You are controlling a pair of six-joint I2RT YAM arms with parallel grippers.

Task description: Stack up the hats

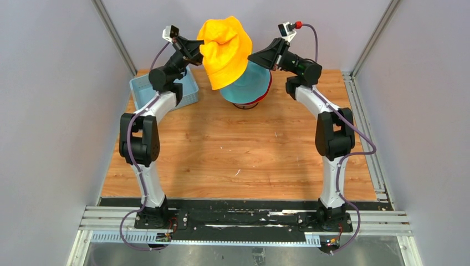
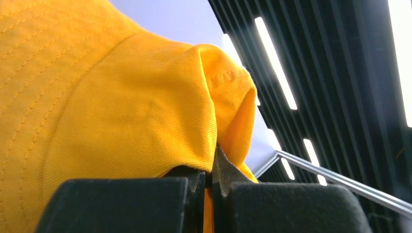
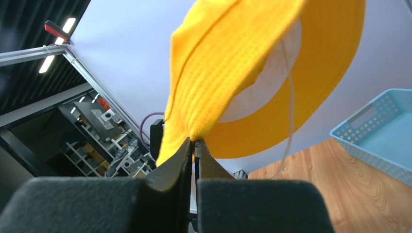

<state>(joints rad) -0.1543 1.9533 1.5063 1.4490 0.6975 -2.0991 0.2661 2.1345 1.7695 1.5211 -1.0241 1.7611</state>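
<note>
A yellow bucket hat [image 1: 224,52] hangs tilted in the air between my two grippers, above the stack. My left gripper [image 1: 200,51] is shut on its left side; in the left wrist view the jaws [image 2: 212,170] pinch a fold of the yellow fabric [image 2: 121,97]. My right gripper [image 1: 252,57] is shut on the brim's right edge; the right wrist view shows the tips [image 3: 194,145] closed on the brim [image 3: 233,63]. Below, a teal hat [image 1: 249,86] tops the stack, with a red hat's rim [image 1: 268,87] showing under it. Lower hats are hidden.
A light blue perforated basket [image 1: 145,91] stands at the back left of the wooden table [image 1: 238,155], beside the left arm; it also shows in the right wrist view [image 3: 379,131]. The stack's dark base [image 1: 244,106] rests at the back centre. Grey walls enclose three sides.
</note>
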